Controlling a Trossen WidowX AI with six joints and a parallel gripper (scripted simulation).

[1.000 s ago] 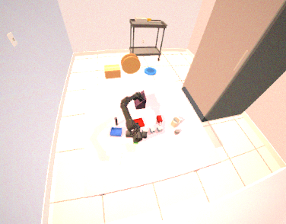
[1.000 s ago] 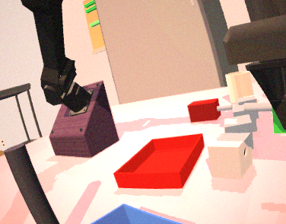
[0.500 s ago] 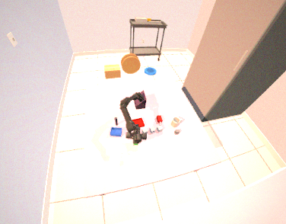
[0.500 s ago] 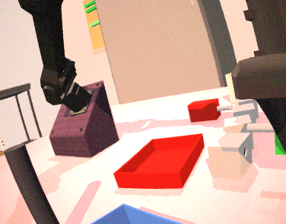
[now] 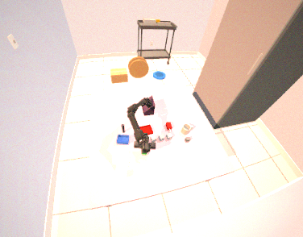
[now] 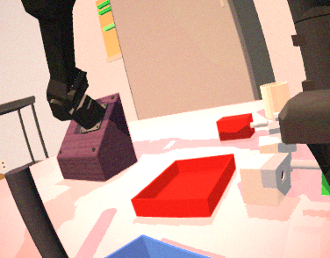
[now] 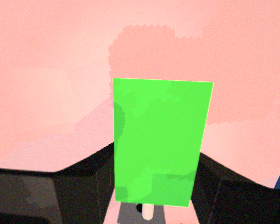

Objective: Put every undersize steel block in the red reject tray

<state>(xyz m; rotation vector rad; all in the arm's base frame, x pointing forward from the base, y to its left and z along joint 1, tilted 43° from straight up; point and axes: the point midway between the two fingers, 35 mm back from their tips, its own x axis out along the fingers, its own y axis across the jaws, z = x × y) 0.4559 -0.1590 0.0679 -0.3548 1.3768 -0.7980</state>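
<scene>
My gripper (image 5: 144, 151) (image 7: 151, 143) is shut on the green gauge (image 6: 328, 186) (image 7: 161, 135), whose pale pin (image 6: 305, 164) (image 7: 148, 212) sticks out ahead. In the exterior view the pin points at the nearest block (image 6: 254, 177), which has a dark hole in its grey-shaded face. In the wrist view the hole shows beside the pin, partly hidden by the gauge; the pin appears outside it. More blocks (image 5: 169, 136) (image 6: 278, 144) stand in a row behind, partly hidden by the arm. The red tray (image 5: 146, 130) (image 6: 173, 207) looks empty.
A red block with a pale peg (image 5: 168, 126) (image 6: 234, 127) stands beyond the row. A blue tray (image 5: 122, 139) (image 6: 144, 247) and a black cylinder (image 5: 123, 128) (image 6: 34, 206) are on the other side. A purple wedge-shaped base (image 6: 82, 162) stands behind the red tray. A cream cup (image 5: 186, 130) (image 6: 274, 98) stands farther off.
</scene>
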